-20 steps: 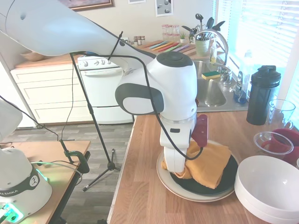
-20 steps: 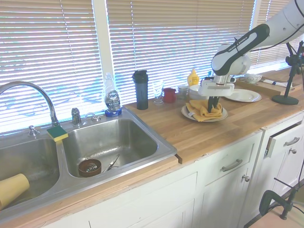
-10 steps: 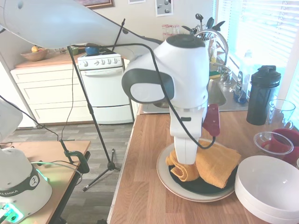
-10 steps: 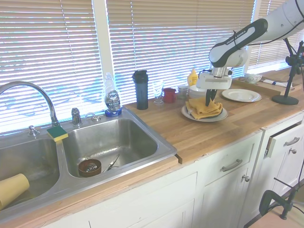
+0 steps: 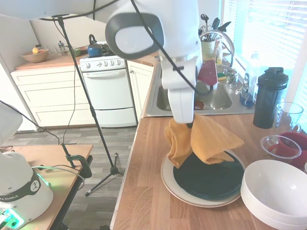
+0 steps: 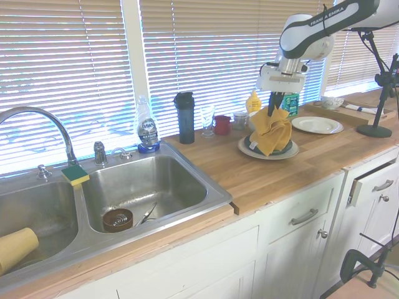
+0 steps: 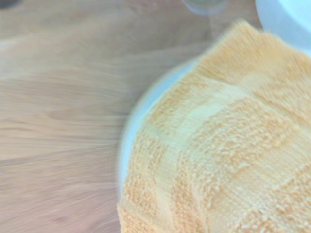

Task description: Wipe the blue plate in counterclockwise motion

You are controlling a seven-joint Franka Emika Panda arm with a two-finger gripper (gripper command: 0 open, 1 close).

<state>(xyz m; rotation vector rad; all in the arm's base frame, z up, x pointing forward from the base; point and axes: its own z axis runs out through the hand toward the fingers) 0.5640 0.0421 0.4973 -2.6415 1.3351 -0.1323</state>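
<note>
The blue plate (image 5: 209, 180) (image 6: 278, 149), very dark and glossy, lies on a larger cream plate (image 5: 169, 184) (image 6: 247, 151) on the wooden counter. My gripper (image 5: 191, 122) (image 6: 273, 113) is raised above it, shut on an orange towel (image 5: 201, 141) (image 6: 270, 131) (image 7: 228, 155). The towel hangs down in folds, its lower edge just over the plate's left and far part. The right part of the wrist view is filled by the towel, with a pale plate rim (image 7: 129, 141) beside it.
Stacked white bowls (image 5: 278, 194) sit right of the plates. A glass bowl (image 5: 280, 146), red cup (image 5: 296, 141), tall glass (image 5: 288, 115) and black shaker bottle (image 5: 270, 97) stand behind. The sink (image 5: 211, 96) lies beyond. A white plate (image 6: 317, 124) lies further along the counter.
The gripper has risen from the plate, lifting the orange towel off it. The dark plate's surface is now mostly uncovered.
</note>
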